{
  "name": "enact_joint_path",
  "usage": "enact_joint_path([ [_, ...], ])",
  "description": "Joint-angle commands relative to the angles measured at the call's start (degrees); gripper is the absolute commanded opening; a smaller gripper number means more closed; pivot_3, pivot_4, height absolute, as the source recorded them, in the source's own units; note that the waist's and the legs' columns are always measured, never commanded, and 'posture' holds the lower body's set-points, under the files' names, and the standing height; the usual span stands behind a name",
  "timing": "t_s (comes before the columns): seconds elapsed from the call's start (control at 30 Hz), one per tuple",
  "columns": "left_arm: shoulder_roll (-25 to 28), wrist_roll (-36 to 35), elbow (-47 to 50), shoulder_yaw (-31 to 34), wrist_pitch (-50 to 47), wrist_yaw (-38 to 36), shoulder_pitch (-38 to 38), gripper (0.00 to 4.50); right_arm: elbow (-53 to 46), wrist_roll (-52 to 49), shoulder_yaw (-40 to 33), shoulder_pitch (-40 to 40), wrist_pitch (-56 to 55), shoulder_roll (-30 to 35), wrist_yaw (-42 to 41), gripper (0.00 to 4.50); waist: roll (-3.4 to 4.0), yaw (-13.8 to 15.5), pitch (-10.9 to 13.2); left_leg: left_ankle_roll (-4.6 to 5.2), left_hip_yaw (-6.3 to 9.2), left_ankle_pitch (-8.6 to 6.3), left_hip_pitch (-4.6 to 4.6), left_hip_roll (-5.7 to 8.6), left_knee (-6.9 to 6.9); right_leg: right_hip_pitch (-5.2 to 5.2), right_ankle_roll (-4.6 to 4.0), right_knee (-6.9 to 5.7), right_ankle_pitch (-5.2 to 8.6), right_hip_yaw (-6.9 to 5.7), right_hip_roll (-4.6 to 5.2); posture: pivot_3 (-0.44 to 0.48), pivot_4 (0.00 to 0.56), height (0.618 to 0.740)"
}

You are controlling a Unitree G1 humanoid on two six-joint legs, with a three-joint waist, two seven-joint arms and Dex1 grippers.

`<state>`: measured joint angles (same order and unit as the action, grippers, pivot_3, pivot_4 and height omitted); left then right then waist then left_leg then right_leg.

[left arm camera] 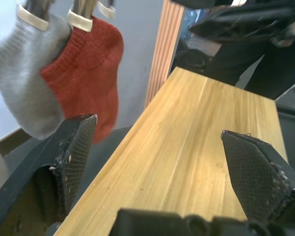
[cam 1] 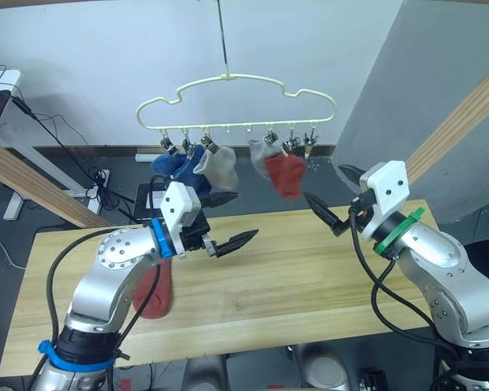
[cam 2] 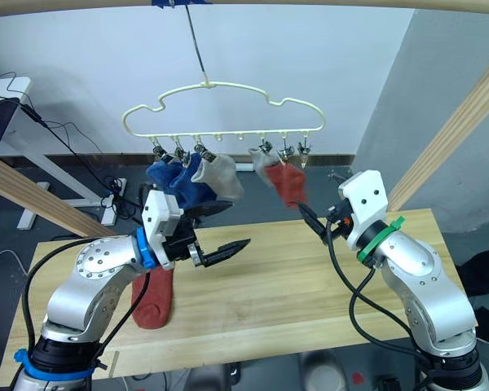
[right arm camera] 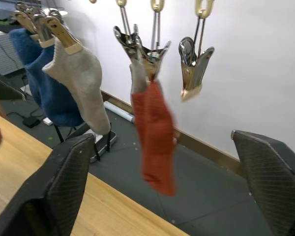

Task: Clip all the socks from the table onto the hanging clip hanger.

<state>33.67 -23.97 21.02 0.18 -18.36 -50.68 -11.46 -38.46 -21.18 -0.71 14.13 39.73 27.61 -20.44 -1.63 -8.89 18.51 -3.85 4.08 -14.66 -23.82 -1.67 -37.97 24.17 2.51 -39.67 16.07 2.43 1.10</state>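
The pale-yellow clip hanger [cam 1: 236,102] hangs above the table's far edge. Clipped to it are two blue socks [cam 1: 175,163], two grey socks [cam 1: 220,167] [cam 1: 261,153] and a rust-red sock [cam 1: 287,175]. Its rightmost clip [right arm camera: 194,69] hangs bare. A second rust-red sock [cam 1: 155,293] lies on the table [cam 1: 293,277] at the left, partly hidden by my left arm. My left gripper [cam 1: 246,216] hovers open and empty over the table, below the grey socks. To the right of the hanging red sock, my right gripper [cam 1: 324,183] is open and empty, pointing at it.
Slanted wooden beams stand at the left [cam 1: 33,187] and right [cam 1: 464,118] of the table. Behind the table, a black device [cam 1: 151,195] and cables lie on the floor. A white desk frame [cam 1: 8,106] stands at the far left.
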Motion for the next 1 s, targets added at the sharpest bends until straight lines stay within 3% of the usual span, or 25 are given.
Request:
enact_joint_path([
  [0.03,1.8,-2.4,3.9,3.8,0.2,-0.4,2.8,4.50,0.0,0.3,-1.1,-0.5,-3.4,1.4,-2.6,4.47,0.00,0.1,0.0,0.00,0.00,0.00,0.00,0.00,0.01,0.00,0.00,0.00,0.00,0.01,0.00,-0.226,0.249,0.740],
  [0.53,3.5,-0.3,4.1,7.2,3.4,2.4,9.5,4.50,10.1,1.7,-2.3,0.4,-11.4,5.6,-10.9,4.47,-0.02,1.8,-0.9,-0.01,0.00,0.01,0.02,0.02,-0.07,0.00,-0.01,-0.12,-0.01,-0.01,0.03,-0.170,0.216,0.740],
  [1.0,4.0,2.4,0.1,6.2,7.6,1.6,7.9,4.50,12.9,2.4,-4.0,-2.6,-16.0,6.5,-13.6,4.47,0.00,2.5,-3.4,0.01,-0.05,0.02,0.16,0.04,-0.12,-0.08,-0.02,-0.26,-0.01,0.03,0.01,-0.158,0.161,0.740],
])
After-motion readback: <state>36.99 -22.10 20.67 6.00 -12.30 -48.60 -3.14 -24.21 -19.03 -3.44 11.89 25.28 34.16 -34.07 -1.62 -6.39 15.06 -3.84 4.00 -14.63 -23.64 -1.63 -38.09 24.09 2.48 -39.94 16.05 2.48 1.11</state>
